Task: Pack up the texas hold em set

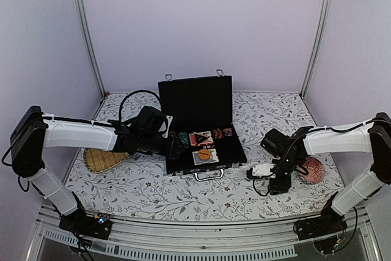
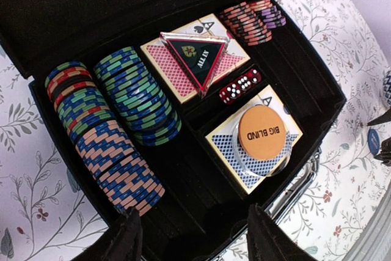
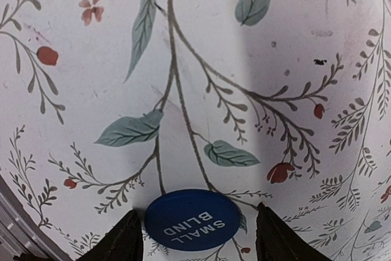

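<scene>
Case lies open; left end effector hovers over its left edge, parted and empty. Right end effector, parted, straddles the blue disc on the worktop.

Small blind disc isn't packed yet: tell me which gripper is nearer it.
Right. The right gripper straddles the small blind disc on the table; the left gripper hovers over the case.

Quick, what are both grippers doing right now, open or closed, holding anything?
Left gripper: open, empty, above the open case.
Right gripper: open, straddling the blue small blind disc, not gripping it.
</scene>
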Controlling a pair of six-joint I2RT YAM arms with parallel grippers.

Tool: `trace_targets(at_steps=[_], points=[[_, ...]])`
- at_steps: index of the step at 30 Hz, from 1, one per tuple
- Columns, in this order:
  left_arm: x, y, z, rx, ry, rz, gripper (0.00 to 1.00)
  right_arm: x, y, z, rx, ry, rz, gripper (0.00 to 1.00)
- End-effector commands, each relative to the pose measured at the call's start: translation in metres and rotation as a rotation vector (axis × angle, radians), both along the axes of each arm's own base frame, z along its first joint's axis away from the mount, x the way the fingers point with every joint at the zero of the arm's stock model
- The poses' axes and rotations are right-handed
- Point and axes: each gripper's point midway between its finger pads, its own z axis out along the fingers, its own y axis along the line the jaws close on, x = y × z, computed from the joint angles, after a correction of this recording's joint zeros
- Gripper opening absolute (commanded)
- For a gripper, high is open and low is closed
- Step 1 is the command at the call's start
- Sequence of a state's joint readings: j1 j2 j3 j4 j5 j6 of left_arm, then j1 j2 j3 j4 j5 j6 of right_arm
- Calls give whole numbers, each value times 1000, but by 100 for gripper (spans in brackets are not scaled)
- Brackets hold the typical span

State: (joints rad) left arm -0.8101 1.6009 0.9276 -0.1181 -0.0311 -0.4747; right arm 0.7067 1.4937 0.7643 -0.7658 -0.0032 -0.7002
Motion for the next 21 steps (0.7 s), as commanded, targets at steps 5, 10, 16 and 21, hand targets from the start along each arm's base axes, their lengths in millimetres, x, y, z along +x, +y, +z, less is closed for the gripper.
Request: trace_targets(at_steps=[5,10,16,21], points=[[2,4,1,-9,-10,0,59,-10,-11,5,-45,36,-3,64],[1,4,0,-9,-9,-1,58,-10,-10,-3,-50,46,-11,63],[0,7,1,-8,-12,7,58,-9,-7,-7,-40,50,-25,57],[1,5,-1,-10,-9,6,58,-13,-8,-11,-36,64,-41,52]])
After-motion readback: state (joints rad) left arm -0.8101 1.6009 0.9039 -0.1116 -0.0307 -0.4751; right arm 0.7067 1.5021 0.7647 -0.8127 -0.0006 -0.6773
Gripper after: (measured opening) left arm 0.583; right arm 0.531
